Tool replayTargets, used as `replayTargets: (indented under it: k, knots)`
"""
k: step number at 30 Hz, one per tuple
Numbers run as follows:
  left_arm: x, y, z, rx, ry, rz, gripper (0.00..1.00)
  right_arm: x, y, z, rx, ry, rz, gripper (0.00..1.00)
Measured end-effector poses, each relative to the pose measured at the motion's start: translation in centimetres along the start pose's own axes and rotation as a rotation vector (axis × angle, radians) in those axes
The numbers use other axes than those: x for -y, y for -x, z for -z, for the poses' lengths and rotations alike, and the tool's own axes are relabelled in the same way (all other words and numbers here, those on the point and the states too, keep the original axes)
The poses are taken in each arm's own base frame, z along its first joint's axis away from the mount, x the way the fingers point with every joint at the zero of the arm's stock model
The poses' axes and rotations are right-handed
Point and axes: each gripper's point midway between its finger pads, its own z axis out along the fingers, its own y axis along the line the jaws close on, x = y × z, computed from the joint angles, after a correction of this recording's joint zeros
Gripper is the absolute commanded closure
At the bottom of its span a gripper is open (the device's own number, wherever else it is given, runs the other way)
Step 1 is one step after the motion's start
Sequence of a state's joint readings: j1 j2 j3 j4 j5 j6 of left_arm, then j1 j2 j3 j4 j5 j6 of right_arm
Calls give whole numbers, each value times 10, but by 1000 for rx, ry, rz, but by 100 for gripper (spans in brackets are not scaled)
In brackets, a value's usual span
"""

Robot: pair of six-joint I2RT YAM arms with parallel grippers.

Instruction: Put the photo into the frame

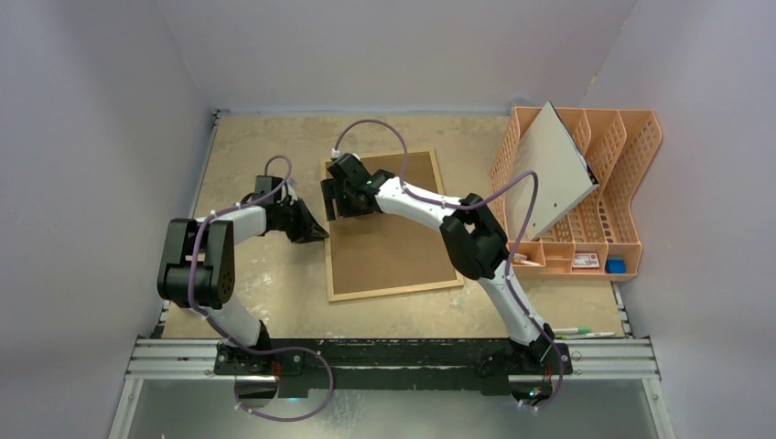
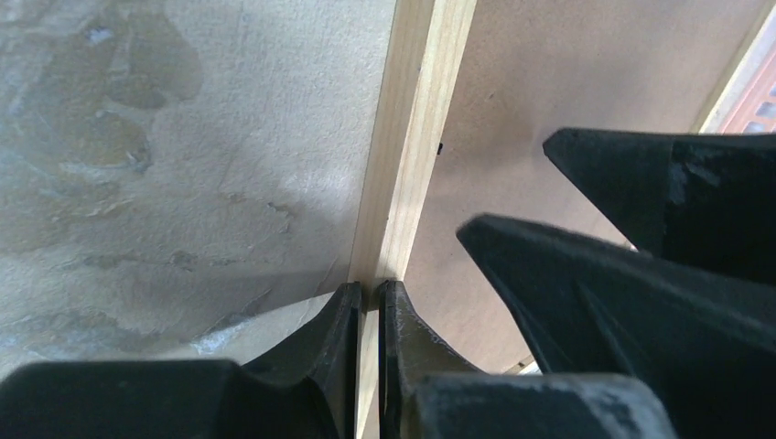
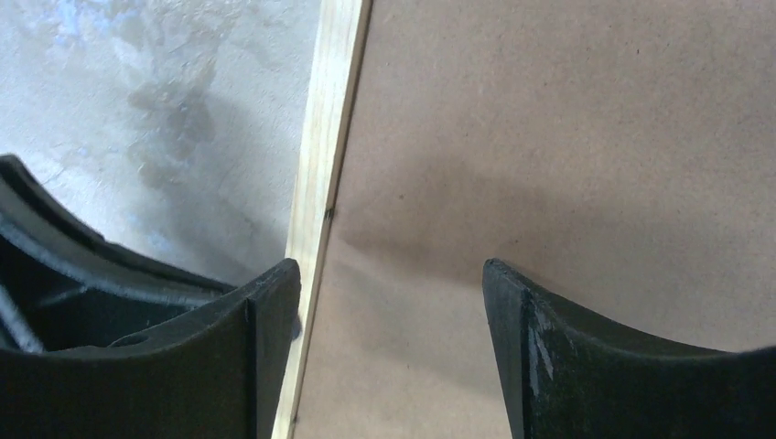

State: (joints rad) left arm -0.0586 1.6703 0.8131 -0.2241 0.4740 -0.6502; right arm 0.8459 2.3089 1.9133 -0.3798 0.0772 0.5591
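Sand-coloured table (image 1: 256,146) under plain grey walls carries the frame (image 1: 393,247) at its centre, lying flat with the brown fibreboard back upward. The long axis runs roughly 12 to 6 o'clock, the far end leaning a shade toward 11. The left gripper (image 2: 369,297) is pinched onto the light-wood rail at the frame's 9 o'clock side, one finger on each face. The right gripper (image 3: 389,274) hovers over the same rail nearer 10 o'clock, jaws spread wide and holding nothing. The photo cannot be found in any view (only a grey-white board (image 1: 549,174) leans in the orange rack (image 1: 631,183) at 2 o'clock). Judgement: this is the opening step, securing the frame. The next move likely calls for raising or turning it by that rail, or freeing the back, without the thin rail slipping.
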Motion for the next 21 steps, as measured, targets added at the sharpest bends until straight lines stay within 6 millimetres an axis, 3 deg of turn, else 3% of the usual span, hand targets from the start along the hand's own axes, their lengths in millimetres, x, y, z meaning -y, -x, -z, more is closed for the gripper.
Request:
replayTargets:
  k: [8, 13, 21]
  knots:
    - [2, -7, -2, -30, -34, 8, 96, 12, -1, -7, 13, -89, 13, 26]
    - [2, -9, -3, -44, -46, 14, 96, 12, -2, -8, 13, -93, 16, 22]
    - [3, -10, -4, -59, -53, 21, 96, 12, -2, -12, -1, -116, 29, 24]
